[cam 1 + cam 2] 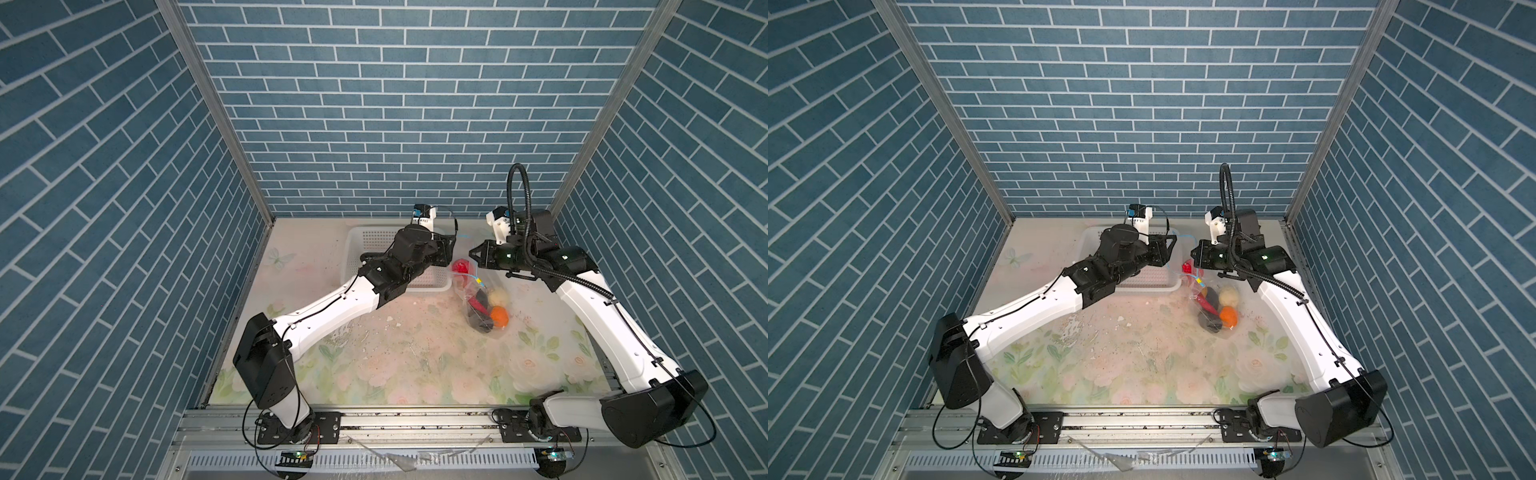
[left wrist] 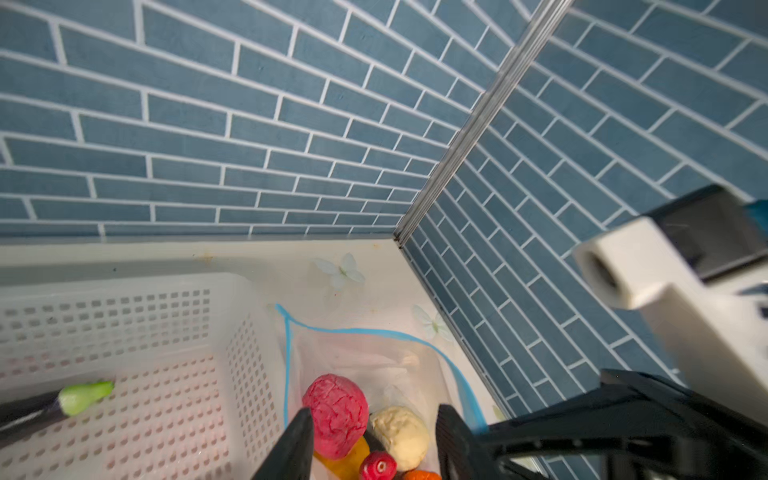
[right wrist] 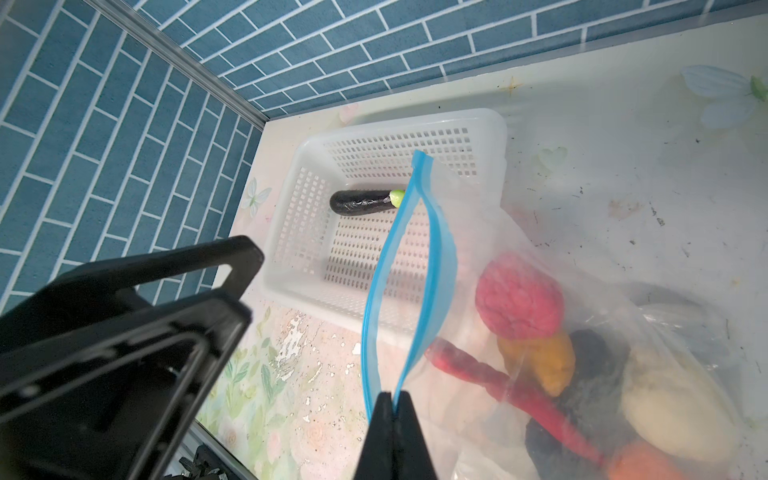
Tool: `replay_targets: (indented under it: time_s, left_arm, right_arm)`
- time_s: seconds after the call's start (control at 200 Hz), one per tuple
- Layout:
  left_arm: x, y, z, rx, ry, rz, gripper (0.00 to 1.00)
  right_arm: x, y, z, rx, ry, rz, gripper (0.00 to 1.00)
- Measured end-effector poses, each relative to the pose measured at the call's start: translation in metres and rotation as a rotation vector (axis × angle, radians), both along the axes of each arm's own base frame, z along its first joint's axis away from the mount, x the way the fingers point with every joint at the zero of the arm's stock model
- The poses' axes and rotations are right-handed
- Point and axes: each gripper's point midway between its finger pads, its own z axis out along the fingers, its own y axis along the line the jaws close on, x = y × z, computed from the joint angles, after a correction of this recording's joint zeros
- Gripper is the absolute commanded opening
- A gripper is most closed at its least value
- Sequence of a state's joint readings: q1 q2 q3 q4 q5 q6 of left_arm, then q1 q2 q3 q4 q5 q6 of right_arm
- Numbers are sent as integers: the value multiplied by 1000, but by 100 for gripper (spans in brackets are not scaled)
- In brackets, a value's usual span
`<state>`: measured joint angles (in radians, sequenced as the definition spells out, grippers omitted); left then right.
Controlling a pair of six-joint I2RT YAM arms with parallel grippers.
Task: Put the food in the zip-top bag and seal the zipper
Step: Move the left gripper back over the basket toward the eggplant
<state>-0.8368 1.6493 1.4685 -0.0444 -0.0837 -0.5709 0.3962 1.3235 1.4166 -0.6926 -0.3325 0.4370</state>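
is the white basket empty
No, a dark eggplant with a green tip lies on the floor of the white basket.

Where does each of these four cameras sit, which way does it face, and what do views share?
Top views: above the front rail, facing down across the table; left arm, right arm show whole.
Left wrist: on the left arm, facing past its open left claw into the bag beside the basket; right arm's camera mount shows.
Right wrist: on the right arm, facing past the right claw, shut on the zipper, toward the basket; left claw shows.
Shared: both wrist views show basket, eggplant, zipper, pink lump.
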Motion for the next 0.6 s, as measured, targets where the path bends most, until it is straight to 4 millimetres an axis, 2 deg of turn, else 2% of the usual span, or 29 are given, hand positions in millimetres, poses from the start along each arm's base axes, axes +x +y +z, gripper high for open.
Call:
replay_targets:
  time_s: [0.165,0.305,0.445,0.6]
  left_arm:
    - [9,14,-43,134,146,70,57]
    - [25,40,-80,227,262,189,60]
    - [47,63,-107,291,345,324,64]
    - [70,78,-132,318,406,442,68]
  right_arm:
    - [0,0,0,0,-1,0,0]
    - [0,0,0,1,-2,0,0]
    - [1,0,1,3,-4,1,0]
    - [1,1,2,6,-7,4,0]
